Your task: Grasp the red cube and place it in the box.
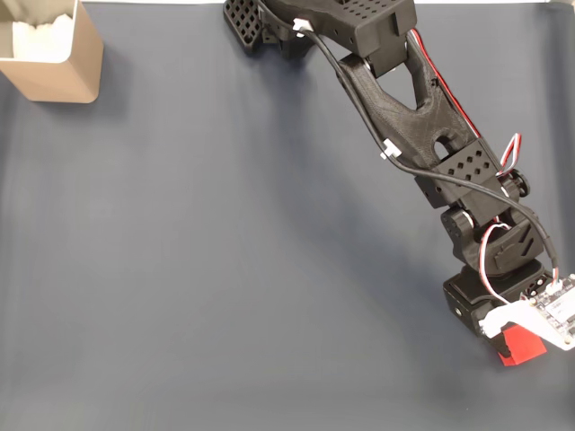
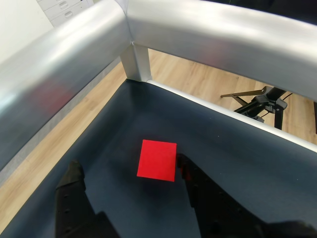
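Note:
The red cube (image 1: 522, 347) lies on the dark mat at the bottom right of the fixed view, partly covered by the wrist of the black arm (image 1: 422, 108) and its white camera board. In the wrist view the red cube (image 2: 157, 159) rests flat on the mat between the two black fingers of my gripper (image 2: 129, 164). The gripper is open, with the right finger (image 2: 190, 176) almost at the cube's edge and the left finger (image 2: 74, 183) well apart from it. The beige box (image 1: 56, 65), with white material inside, stands at the far top left of the fixed view.
Silver metal rails (image 2: 198, 29) frame the table corner just beyond the cube, with wooden floor and a black tripod (image 2: 262, 101) behind them. A wide stretch of dark mat (image 1: 234, 251) separates the cube from the box.

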Available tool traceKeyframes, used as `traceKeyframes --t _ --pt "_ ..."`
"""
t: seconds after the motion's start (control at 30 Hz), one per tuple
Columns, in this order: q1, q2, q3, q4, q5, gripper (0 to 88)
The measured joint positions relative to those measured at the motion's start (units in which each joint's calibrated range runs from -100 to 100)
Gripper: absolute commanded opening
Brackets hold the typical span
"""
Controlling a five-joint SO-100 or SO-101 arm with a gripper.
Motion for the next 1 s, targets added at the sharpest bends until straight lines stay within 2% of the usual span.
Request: traceKeyframes --t 0.27,0.57,1.0 --pt "-0.15 1.13 0.0 -0.08 0.0 39.6" --pt "-0.15 1.04 0.0 -0.08 0.0 32.2" --pt "-0.15 1.04 0.0 -0.08 0.39 16.2"
